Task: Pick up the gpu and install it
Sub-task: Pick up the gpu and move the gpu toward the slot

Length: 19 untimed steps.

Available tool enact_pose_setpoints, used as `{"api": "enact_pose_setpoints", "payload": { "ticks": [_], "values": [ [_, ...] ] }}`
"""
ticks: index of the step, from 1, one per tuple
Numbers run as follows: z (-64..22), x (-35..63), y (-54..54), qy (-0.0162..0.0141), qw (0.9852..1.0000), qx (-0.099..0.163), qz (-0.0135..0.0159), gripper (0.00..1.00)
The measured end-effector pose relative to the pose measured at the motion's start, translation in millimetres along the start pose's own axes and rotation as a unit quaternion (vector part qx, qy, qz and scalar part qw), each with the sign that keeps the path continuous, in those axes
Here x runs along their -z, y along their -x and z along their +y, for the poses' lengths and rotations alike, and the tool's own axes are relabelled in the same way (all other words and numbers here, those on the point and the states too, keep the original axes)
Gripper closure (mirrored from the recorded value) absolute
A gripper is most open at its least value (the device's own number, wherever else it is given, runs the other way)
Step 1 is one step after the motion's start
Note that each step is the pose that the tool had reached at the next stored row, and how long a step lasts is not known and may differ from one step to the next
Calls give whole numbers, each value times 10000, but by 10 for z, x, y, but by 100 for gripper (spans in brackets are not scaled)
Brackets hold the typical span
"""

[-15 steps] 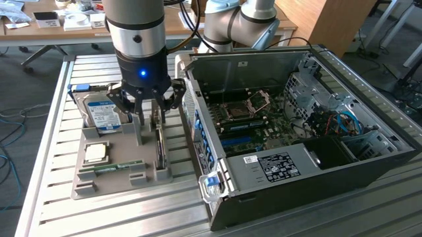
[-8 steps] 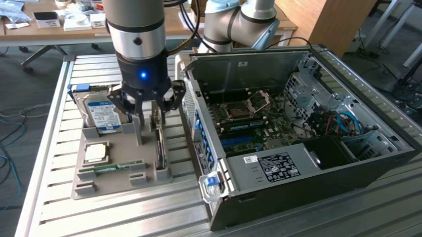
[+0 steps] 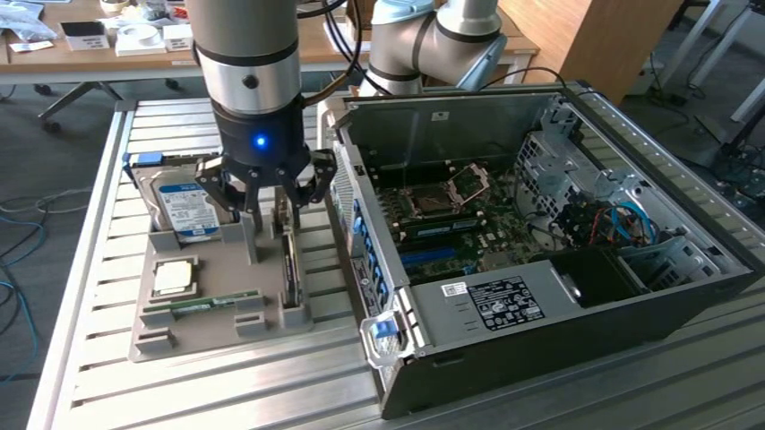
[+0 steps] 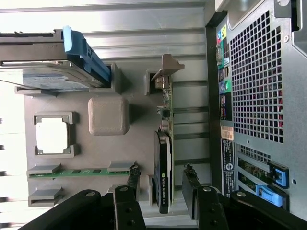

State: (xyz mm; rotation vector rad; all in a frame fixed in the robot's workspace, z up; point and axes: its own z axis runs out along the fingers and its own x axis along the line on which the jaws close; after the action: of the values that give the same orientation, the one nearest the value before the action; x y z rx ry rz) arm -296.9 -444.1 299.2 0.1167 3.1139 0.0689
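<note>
– One gpu [image 4: 164,167], where?
– Upright on edge in grey tray [image 4: 108,148], just beside the open computer case [image 3: 669,269].
– Gripper [image 4: 160,184]?
– Jaws spread wide, one finger each side of the gpu, clear of it, holding nothing.

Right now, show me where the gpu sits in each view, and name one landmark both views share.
Exterior view: the gpu stands on edge in the gray tray, directly under the open gripper, on the tray's side nearest the computer case.
Wrist view: the gpu stands between the gripper's spread fingers, with a gap on each side.
Shared landmark: the hard drive with its blue rail, in the same tray.
</note>
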Motion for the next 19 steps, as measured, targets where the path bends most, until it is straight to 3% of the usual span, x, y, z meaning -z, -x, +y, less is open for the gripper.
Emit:
{"api": "enact_pose_setpoints", "payload": {
  "ticks": [19],
  "values": [
    [-1,-32,-1,2,10000,0,-1,51]
  ]
}}
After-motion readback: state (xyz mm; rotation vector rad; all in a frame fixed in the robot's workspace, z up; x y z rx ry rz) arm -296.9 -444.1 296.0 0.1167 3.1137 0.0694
